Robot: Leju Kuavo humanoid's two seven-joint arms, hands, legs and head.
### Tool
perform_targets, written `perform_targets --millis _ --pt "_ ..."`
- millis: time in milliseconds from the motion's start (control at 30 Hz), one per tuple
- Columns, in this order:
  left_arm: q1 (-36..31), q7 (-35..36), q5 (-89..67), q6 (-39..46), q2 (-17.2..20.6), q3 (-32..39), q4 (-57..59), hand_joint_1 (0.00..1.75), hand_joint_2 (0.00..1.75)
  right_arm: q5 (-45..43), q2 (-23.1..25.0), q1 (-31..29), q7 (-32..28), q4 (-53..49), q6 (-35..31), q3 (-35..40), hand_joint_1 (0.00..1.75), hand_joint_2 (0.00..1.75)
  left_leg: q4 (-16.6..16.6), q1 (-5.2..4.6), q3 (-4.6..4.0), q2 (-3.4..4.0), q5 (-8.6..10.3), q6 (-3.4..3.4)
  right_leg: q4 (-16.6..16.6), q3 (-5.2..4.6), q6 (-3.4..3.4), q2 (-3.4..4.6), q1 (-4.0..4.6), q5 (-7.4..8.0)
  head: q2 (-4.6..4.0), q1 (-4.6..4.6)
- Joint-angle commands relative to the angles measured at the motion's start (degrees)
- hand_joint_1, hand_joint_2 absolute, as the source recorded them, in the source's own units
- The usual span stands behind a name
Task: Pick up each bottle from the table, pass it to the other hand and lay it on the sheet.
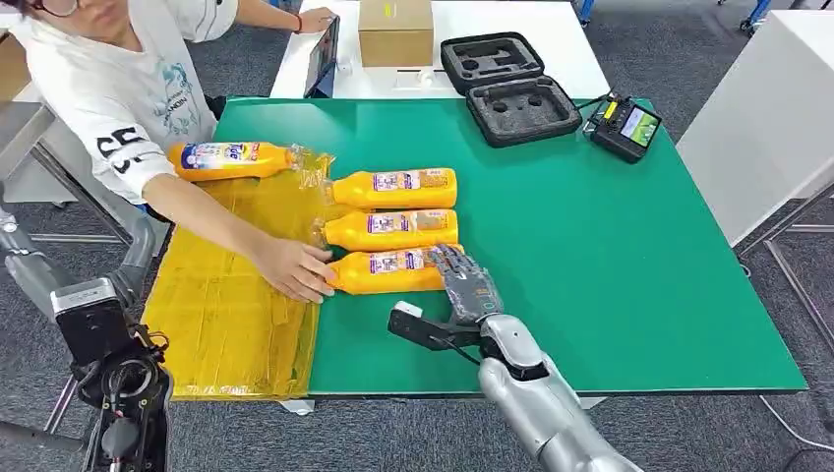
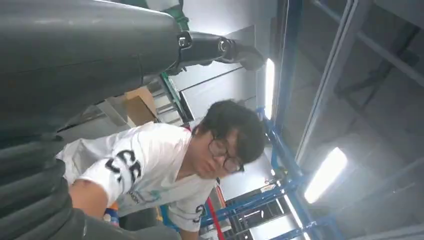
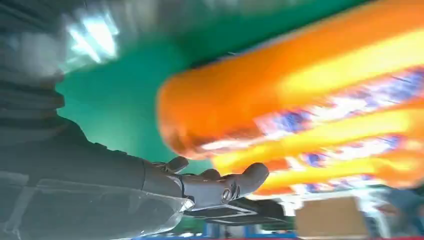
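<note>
Three orange bottles lie side by side on the green table [image 1: 590, 256]: the far one [image 1: 393, 187], the middle one [image 1: 393, 228] and the nearest one [image 1: 393, 270]. Another orange bottle [image 1: 231, 159] lies at the far edge of the yellow sheet [image 1: 226, 315]. My right hand [image 1: 467, 287] hovers with fingers spread at the base end of the nearest bottle, holding nothing; its fingers [image 3: 225, 185] reach toward the blurred bottle [image 3: 280, 100]. A person's hand [image 1: 295, 270] rests at that bottle's cap end. My left hand [image 1: 128, 393] is raised high beside the sheet, its fingers [image 2: 220, 47] stretched out and holding nothing.
The person [image 1: 118, 88] leans over the table's left corner. At the back stand a black foam case [image 1: 511, 88], a controller [image 1: 625, 126], a cardboard box [image 1: 395, 31] and a tablet [image 1: 323, 54]. A white table [image 1: 767, 118] stands to the right.
</note>
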Motion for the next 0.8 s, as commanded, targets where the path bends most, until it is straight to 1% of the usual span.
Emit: perform_targets --millis 33,167,200,233,267,400,467,600,767,800 --pt "1.3 0.2 1.2 -0.1 -1.3 1.8 -2.0 0.0 1.75 -4.4 -0.2 -2.2 -1.8 -6.2 4.0 5.6 0.0 1.75 0.0 0.03 0.1 0.11 -0.11 -0.06 0.0 0.05 -0.05 0.16 0.02 -0.06 0.0 0.0" --pt "1.6 0.2 1.9 -0.1 -1.4 1.8 -1.4 0.0 1.75 -5.1 0.2 -4.8 -0.8 -0.7 5.2 5.8 0.0 1.75 0.0 0.03 0.13 0.06 -0.09 -0.06 0.0 0.08 -0.06 0.12 0.02 -0.07 0.0 0.0" --pt "1.6 0.2 2.0 -0.1 -1.4 2.0 -1.4 0.0 1.75 -5.3 0.4 -6.0 -0.7 2.2 4.8 5.7 0.0 1.75 0.1 0.07 0.21 0.13 -0.15 -0.09 0.0 0.16 -0.08 0.21 0.06 -0.09 0.0 0.0" --pt "1.6 0.2 2.3 -0.1 -1.4 2.0 -1.0 0.0 1.75 -5.7 0.7 -7.0 -0.7 5.1 5.2 5.6 0.0 1.75 0.0 0.02 0.07 0.06 -0.05 -0.05 0.0 0.02 -0.05 0.11 0.01 -0.03 0.0 0.0" --pt "1.6 0.2 3.0 -0.1 -1.2 1.8 -0.5 0.0 1.75 -5.8 0.8 -7.7 -0.6 6.6 5.2 5.5 0.0 1.75 0.0 0.02 0.19 0.12 -0.11 -0.06 0.0 0.13 -0.06 0.19 0.01 -0.06 0.0 -0.02" --pt "1.5 0.2 3.0 -0.1 -1.2 1.8 -0.5 0.0 1.75 -5.9 0.7 -7.7 -0.6 7.0 5.3 5.4 0.0 1.75 0.0 0.03 0.14 0.04 -0.05 -0.05 0.0 0.12 -0.04 0.09 0.02 -0.03 0.0 0.0" --pt "1.4 0.2 3.6 -0.1 -1.0 1.3 0.3 0.0 1.75 -6.2 0.9 -9.5 0.2 11.2 6.4 5.1 0.0 1.75 0.0 0.02 0.14 0.01 -0.05 -0.04 0.0 0.13 -0.05 0.05 0.01 -0.05 0.0 0.0" --pt "1.4 0.2 3.6 -0.1 -1.0 1.3 0.3 0.0 1.75 -6.2 0.9 -9.5 0.2 11.2 6.4 5.1 0.0 1.75 0.0 0.05 0.25 0.04 -0.11 -0.07 0.0 0.23 -0.07 0.11 0.04 -0.08 0.0 0.0" --pt "1.4 0.2 3.6 -0.1 -1.0 1.3 0.3 0.0 1.75 -6.2 0.9 -9.5 0.2 11.2 6.4 5.1 0.0 1.75 0.0 0.01 0.12 0.01 -0.06 -0.04 0.0 0.11 -0.04 0.04 0.0 -0.05 0.0 0.0" --pt "1.2 0.2 3.5 -0.1 -0.9 1.2 0.5 0.0 1.75 -6.8 1.0 -10.0 0.1 12.8 6.9 4.6 0.0 1.75 0.0 0.04 0.23 0.03 -0.11 -0.06 0.0 0.2 -0.07 0.09 0.03 -0.08 0.0 0.0"
